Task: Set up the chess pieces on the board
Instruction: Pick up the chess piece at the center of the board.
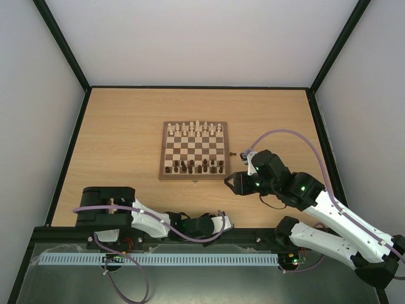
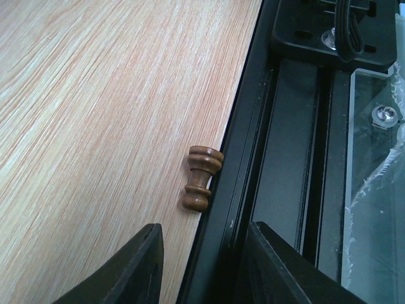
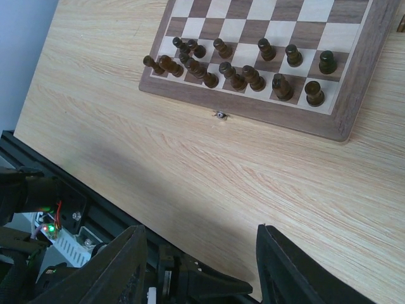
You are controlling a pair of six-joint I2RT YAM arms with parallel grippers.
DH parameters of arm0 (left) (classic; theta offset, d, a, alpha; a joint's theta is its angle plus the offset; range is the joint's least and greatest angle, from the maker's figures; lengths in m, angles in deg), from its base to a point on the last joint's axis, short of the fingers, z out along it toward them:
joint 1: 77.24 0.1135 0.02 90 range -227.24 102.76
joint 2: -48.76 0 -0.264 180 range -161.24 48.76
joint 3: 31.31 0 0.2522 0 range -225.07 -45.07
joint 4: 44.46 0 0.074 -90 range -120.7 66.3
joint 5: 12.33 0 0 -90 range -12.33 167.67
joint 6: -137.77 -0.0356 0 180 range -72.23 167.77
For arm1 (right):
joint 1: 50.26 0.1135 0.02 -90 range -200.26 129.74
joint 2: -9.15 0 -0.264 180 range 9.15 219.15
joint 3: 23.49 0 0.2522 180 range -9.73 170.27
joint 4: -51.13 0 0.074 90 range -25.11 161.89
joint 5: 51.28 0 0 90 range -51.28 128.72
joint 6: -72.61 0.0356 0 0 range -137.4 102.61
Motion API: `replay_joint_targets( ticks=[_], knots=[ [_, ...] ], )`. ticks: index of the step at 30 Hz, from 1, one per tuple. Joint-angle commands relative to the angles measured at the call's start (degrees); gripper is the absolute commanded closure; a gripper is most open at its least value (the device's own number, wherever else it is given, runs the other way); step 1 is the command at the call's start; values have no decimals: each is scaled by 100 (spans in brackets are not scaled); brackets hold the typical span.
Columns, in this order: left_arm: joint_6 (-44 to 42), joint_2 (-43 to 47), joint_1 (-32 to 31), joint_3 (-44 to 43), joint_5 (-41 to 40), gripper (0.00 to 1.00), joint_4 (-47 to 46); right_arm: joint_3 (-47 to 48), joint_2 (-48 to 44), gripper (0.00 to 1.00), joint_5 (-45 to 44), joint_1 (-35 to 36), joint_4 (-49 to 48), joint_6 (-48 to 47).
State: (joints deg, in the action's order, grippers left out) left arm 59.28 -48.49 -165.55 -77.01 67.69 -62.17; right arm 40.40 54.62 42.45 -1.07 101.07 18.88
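On the board (image 1: 193, 177) most dark pieces (image 3: 237, 66) stand; one stray piece (image 2: 201, 178) lies well off it, before the left gripper (image 2: 204, 231), fingers parted; right gripper (image 3: 199, 231) parted, empty too.

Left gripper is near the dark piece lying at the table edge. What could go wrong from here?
1. The dark piece lies on its side against the black rail, so one finger of the left gripper could land on the rail rather than beside it.
2. Lying down, it may also roll across the table if nudged.
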Motion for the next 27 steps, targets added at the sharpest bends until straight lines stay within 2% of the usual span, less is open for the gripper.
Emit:
replay_joint_targets(
  ticks=[1,27],
  knots=[
    [-256,-145,-2,64,-151,60,-453,-69,38,52,74,15,40,-142],
    [-582,-579,154,-267,46,60,-681,-140,14,52,76,18,44,-243]
  ],
)
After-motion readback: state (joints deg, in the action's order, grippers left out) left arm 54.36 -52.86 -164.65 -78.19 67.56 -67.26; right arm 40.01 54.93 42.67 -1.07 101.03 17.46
